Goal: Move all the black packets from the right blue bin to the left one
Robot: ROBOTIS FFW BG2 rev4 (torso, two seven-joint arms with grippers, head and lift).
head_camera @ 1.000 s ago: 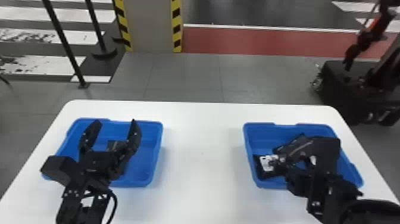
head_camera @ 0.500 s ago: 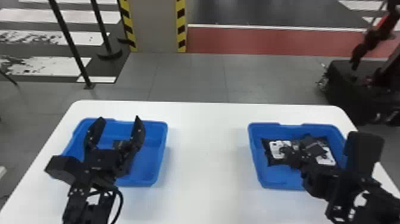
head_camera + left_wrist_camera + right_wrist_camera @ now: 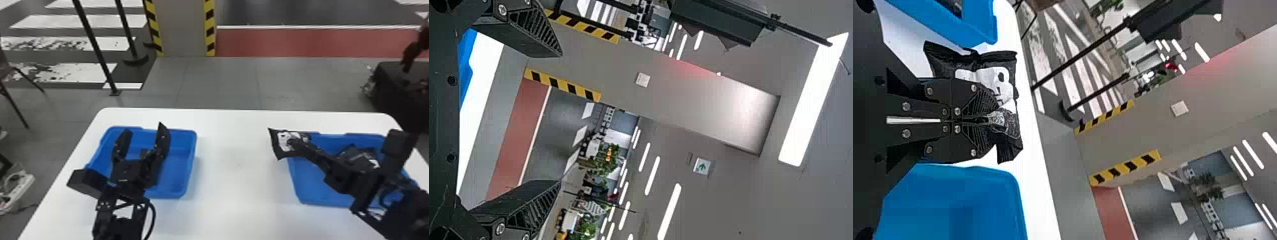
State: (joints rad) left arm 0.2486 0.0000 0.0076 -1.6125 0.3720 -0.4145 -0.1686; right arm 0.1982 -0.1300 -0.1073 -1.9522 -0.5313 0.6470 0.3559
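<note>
Though closed, right fingers [image 3: 304, 149] around packet [image 3: 276, 147].

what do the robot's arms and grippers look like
The left arm and right arm are black, each with a boxy block; a black cable loops beside the left. Left gripper and right gripper: black too, with ribbed, tapering fingers and silvery screws.

A white-labelled black packet [image 3: 283, 147] hangs by the right bin [image 3: 314, 195], another packet [image 3: 360, 157] inside.
</note>
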